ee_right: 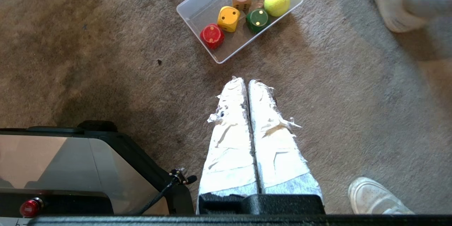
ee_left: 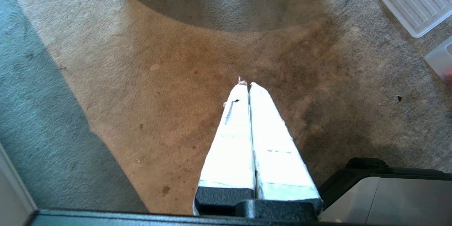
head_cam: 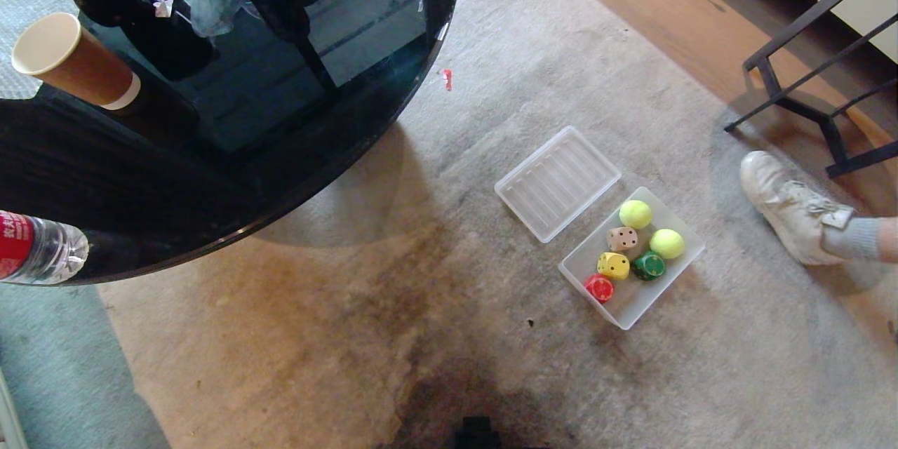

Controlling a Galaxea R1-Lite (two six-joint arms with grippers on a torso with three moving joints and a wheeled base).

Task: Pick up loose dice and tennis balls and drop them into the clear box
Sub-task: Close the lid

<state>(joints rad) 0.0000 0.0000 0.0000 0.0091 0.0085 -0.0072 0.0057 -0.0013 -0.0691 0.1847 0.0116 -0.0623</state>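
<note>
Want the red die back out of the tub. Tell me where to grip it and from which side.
Probably from straight above. The red die sits at one end of the clear box, by the middle of its short wall, so a level approach is blocked. Close the fingers on the two faces away from the yellow die.

Daylit, fairly bright, warm patch across the carpet (head_cam: 295, 337). Round tabletop (head_cam: 210, 175) casts a broad curved shadow on the carpet below it; its glass shows glare and reflections. Taped left end effector (ee_left: 246, 84) blown out white in the left wrist view. Person's shoe (ee_right: 392, 3) soft and blurred in the right wrist view. Head view mostly sharp.
</note>
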